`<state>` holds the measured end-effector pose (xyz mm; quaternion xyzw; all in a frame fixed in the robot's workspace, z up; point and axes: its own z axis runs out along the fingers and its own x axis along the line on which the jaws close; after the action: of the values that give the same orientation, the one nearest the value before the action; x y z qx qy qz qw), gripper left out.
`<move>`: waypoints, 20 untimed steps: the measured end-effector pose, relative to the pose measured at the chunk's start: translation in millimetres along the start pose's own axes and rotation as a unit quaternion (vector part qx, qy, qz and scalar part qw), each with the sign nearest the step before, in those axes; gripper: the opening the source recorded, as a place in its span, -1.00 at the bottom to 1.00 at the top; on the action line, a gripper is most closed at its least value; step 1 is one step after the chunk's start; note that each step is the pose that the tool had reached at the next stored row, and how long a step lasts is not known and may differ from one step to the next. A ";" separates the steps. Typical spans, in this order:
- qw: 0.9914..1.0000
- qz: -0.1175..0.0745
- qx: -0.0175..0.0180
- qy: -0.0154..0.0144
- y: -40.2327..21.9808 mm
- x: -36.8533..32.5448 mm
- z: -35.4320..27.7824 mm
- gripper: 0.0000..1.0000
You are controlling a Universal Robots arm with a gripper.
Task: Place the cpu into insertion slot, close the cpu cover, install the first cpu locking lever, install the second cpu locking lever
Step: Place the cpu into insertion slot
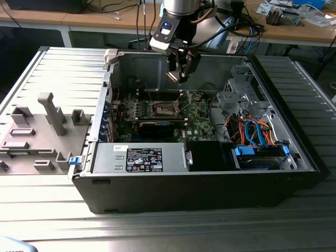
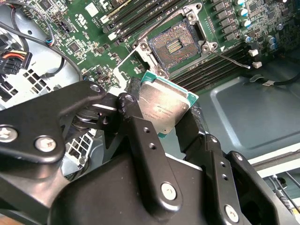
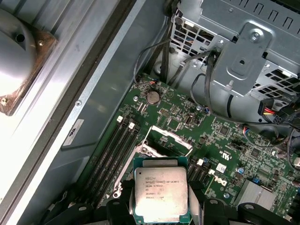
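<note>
My gripper [image 1: 180, 76] hangs inside the open computer case, above the green motherboard [image 1: 197, 114]. It is shut on the cpu [image 2: 161, 108], a flat square chip with a silvery top and a green rim, pinched at two opposite edges between the black fingers [image 2: 133, 110]. The first wrist view has the cpu [image 3: 161, 192] level, just short of the insertion slot [image 3: 164, 146]. The insertion slot [image 2: 174, 45] lies uncovered, its gold contacts showing inside a silver rim; in the exterior view the slot [image 1: 163, 108] is below the gripper. The cpu cover [image 3: 169, 136] stands raised at the slot's far edge.
Long black memory slots [image 2: 213, 65] flank the socket. A thin metal lever rod [image 2: 232, 59] sticks out beside it. A power supply [image 1: 142, 157] fills the case front, and a drive cage with orange and blue cables [image 1: 257, 131] sits on the exterior view's right. A grey fixture tray [image 1: 37, 131] lies outside.
</note>
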<state>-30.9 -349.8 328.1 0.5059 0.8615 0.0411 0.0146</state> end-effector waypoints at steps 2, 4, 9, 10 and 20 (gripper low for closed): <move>1.000 0.000 0.000 0.000 0.0 0.0 0.0 0.09; 1.000 0.001 0.000 0.000 0.0 0.0 0.0 0.09; 1.000 0.002 0.000 0.000 0.0 0.0 0.0 0.09; 1.000 0.002 0.000 0.000 0.0 0.0 0.0 0.09; 1.000 0.005 0.000 0.000 0.0 0.0 0.2 0.09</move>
<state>-30.9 -349.8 327.9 0.5101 0.8590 0.0410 0.0148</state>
